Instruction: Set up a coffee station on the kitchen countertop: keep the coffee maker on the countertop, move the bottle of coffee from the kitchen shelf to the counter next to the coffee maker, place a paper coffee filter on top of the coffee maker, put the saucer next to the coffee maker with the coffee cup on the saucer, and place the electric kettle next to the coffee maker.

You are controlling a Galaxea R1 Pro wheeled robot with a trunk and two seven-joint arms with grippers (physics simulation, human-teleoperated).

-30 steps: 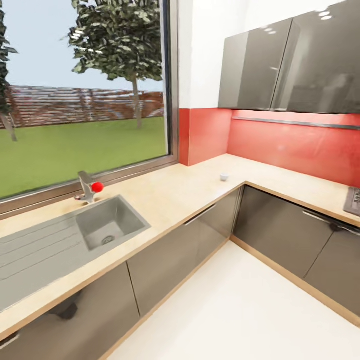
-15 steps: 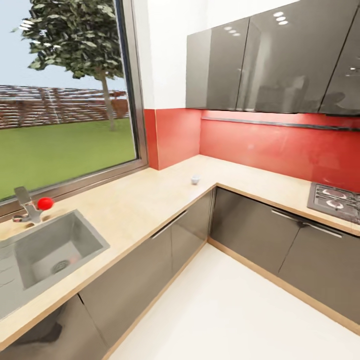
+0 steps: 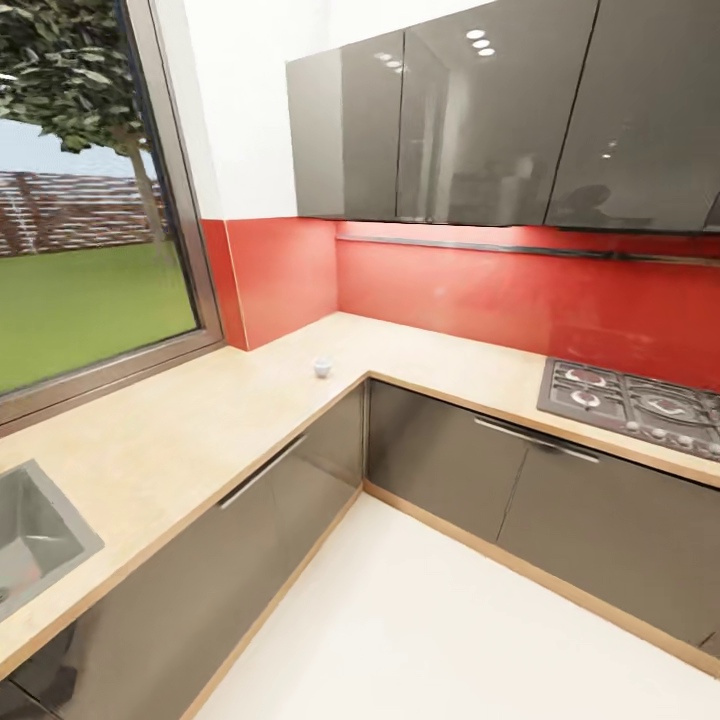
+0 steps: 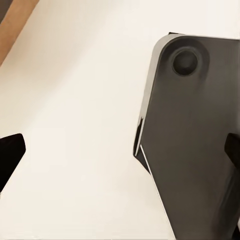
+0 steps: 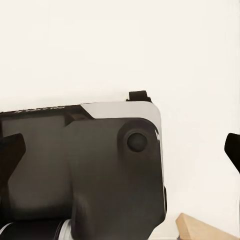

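Observation:
The kitchen countertop (image 3: 200,420) runs in an L under the window and along the red backsplash. A small white coffee cup (image 3: 322,368) stands alone on it near the inner corner. A thin dark grey kitchen shelf (image 3: 520,248) runs along the backsplash under the wall cabinets, with nothing visible on it. In the left wrist view my left gripper (image 4: 121,152) is open over the white floor beside the robot's grey base. My right gripper (image 5: 121,150) is also open, hanging above the robot's dark base, with nothing between its fingers.
A gas hob (image 3: 635,405) is set into the worktop at the right. The corner of a grey sink (image 3: 30,530) shows at the lower left. Glossy dark wall cabinets (image 3: 470,120) hang above the shelf. White floor (image 3: 430,620) fills the inner angle of the cabinets.
The head view has swung to the right: the sink and tap have slid off to the left and the hob has come into view. The cup has stayed in place on the worktop.

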